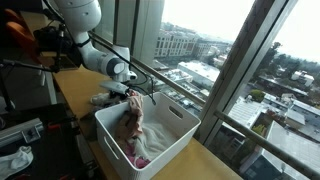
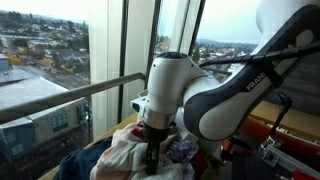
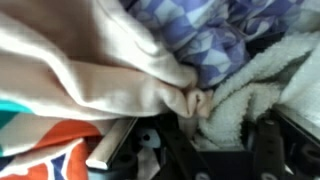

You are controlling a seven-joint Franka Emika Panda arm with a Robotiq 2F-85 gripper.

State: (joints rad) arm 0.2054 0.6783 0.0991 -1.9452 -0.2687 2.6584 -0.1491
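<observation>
My gripper (image 1: 130, 95) hangs over the rim of a white laundry basket (image 1: 185, 128). It is shut on a bunched fold of a cream cloth (image 1: 133, 122) that droops down into the basket. In the wrist view the cream cloth (image 3: 100, 65) fills the upper left, and its pinched fold sits at my gripper (image 3: 203, 112). A blue-and-white patterned cloth (image 3: 215, 30) lies behind it, and a white fluffy towel (image 3: 250, 85) is on the right. In an exterior view my gripper (image 2: 153, 152) is buried among the cream cloth (image 2: 125, 150).
More crumpled clothes (image 1: 108, 98) lie on the wooden counter (image 1: 75, 90) beside the basket. An orange-and-teal cloth (image 3: 45, 150) sits at the lower left of the wrist view. Window glass and a railing (image 1: 175, 88) run close along the counter's far side.
</observation>
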